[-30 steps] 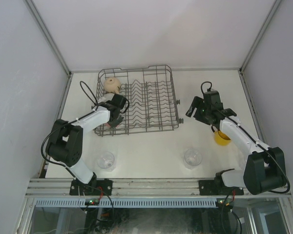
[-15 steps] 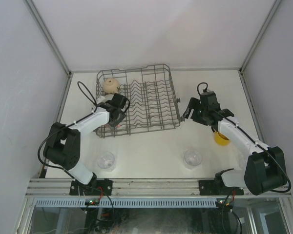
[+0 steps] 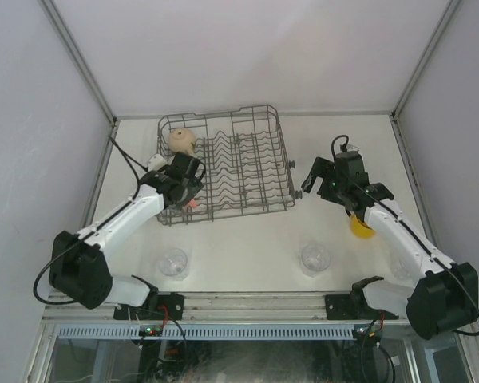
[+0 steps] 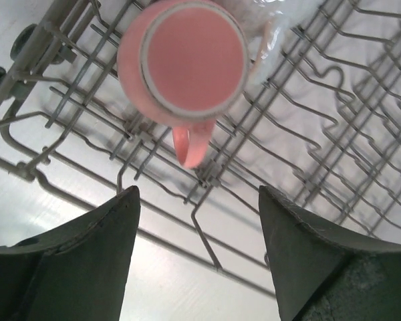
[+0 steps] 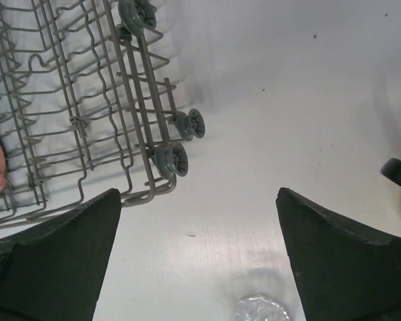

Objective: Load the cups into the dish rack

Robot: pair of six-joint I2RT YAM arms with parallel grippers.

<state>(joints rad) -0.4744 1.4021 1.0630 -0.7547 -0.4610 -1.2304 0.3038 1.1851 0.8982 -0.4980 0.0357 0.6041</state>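
The dark-grey wire dish rack point(image 3: 247, 171) stood on the white table point(image 3: 247, 239) toward the far edge, left of centre, its sides a little skewed to the table's edges and its small wheels point(image 5: 177, 160) facing the right edge. In the rack's near-left corner a pink mug point(image 4: 184, 63) sat upside down among the tines, its axis upright, its flat base toward the wrist camera and its handle pointing back at the left gripper point(image 4: 197, 194). That gripper hung just above it, jaws spread wide, gripping nothing. A tan mug point(image 3: 182, 141) sat in the rack's far-left corner; which way it faced could not be told. The right gripper point(image 5: 197, 194) hovered over bare table just right of the rack, likewise spread wide and empty. A yellow mug point(image 3: 361, 227) stood near the right edge, half hidden under that arm. A clear glass tumbler point(image 3: 174, 263) stood by the near edge on the left, a second tumbler point(image 3: 314, 258) right of centre. Plain pale walls point(image 3: 247, 48) on metal frame posts enclosed the table.
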